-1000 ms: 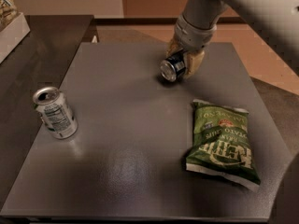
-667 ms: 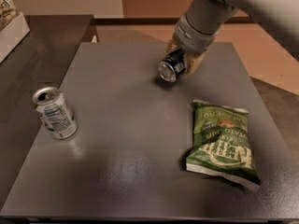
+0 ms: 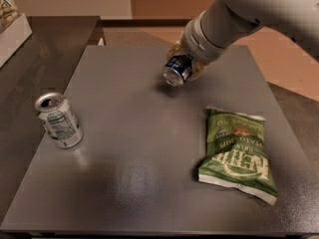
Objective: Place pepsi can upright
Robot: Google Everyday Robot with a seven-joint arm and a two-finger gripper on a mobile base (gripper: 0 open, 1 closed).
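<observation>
Gripper [image 3: 187, 62] is pinching the pepsi can [image 3: 175, 71], tilted with its silver end toward the camera, just above the table's [image 3: 139, 183] far middle. Chip bag [image 3: 238, 156] is lying on the right, silver can [image 3: 59, 120] standing on the left.

Two cans, one bag [image 3: 238, 156], one gripper [image 3: 185, 63].
One pepsi can [image 3: 176, 69], pinched in the gripper above the far side of one table [image 3: 139, 183]; one silver can [image 3: 59, 120].

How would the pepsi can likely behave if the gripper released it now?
The pepsi can, held by the gripper over the far side of the table, is tilted sideways, so it would probably roll. Its smooth metal likely slips easily.
</observation>
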